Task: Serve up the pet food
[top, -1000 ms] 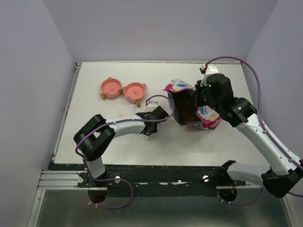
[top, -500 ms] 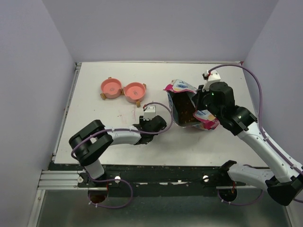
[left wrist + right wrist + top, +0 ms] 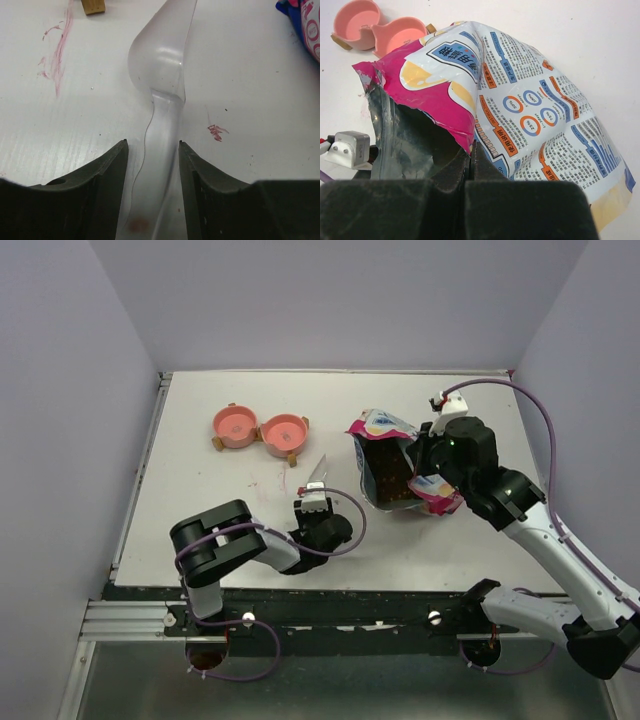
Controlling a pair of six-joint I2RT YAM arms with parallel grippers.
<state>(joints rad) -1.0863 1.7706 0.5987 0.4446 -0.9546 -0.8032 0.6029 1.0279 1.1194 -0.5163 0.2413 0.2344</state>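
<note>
Two pink bowls (image 3: 237,426) (image 3: 285,430), one scoop (image 3: 157,60), one bag (image 3: 382,423) of pet food (image 3: 392,472)

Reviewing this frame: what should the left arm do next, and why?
Probably close the left pincer on the clear scoop. Its handle lies between the jaws, a firm grip isn't evident, the scoop is empty, and the right pincer holds the bag open with pet food showing inside.

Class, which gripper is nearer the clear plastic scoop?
Left. The handle of the clear plastic scoop lies between the fingers of the left gripper; the right gripper, off to its right, is shut on the pink printed bag.
</note>
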